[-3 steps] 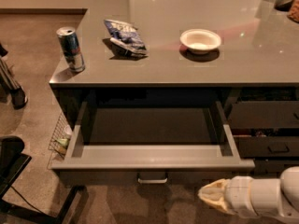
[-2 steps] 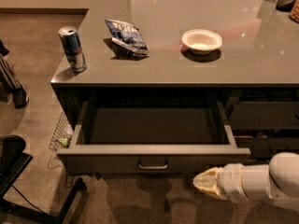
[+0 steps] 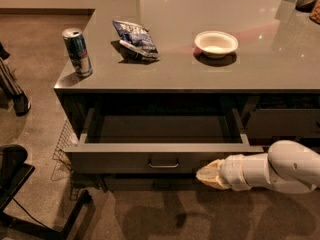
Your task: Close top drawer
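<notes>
The top drawer (image 3: 125, 160) stands pulled well out from under the grey counter, its dark front facing me with a small silvery pull handle (image 3: 163, 163) at centre and a dark inside showing. My gripper (image 3: 206, 174) comes in from the lower right on a white arm (image 3: 280, 169). Its pale tip sits against the drawer front's lower right part, right of the handle.
On the counter (image 3: 280, 59) stand a can (image 3: 77, 52) at the left edge, a blue snack bag (image 3: 135, 39) and a white bowl (image 3: 216, 43). A narrower drawer (image 3: 282, 123) is at right. A wire rack (image 3: 62, 146) and black chair base (image 3: 20, 189) lie at left.
My gripper has moved forward to the drawer front, right of the handle. The drawer has moved partway in so the drawer front shows fuller. The drawer looks less far out than before.
</notes>
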Robot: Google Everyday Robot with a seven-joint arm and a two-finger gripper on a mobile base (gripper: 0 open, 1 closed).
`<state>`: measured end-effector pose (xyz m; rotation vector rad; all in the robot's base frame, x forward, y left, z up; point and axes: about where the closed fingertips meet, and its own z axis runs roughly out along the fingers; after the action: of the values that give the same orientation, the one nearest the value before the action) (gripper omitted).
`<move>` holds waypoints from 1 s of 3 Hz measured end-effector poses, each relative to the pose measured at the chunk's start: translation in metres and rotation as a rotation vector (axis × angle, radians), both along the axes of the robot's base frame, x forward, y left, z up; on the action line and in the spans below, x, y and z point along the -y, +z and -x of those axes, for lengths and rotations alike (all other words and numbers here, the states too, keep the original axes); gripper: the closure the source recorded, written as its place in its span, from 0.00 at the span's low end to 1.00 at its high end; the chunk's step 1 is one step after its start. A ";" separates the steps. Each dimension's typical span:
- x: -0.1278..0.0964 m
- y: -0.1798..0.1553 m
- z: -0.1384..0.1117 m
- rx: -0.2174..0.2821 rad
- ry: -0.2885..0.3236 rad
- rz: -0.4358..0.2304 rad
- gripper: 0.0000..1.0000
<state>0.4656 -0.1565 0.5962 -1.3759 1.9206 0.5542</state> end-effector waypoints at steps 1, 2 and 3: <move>-0.001 0.006 -0.033 0.021 0.007 0.005 1.00; -0.001 0.006 -0.033 0.021 0.007 0.005 1.00; -0.010 0.015 -0.074 0.054 0.024 0.018 1.00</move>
<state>0.5399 -0.1461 0.6111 -1.4125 1.8728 0.5078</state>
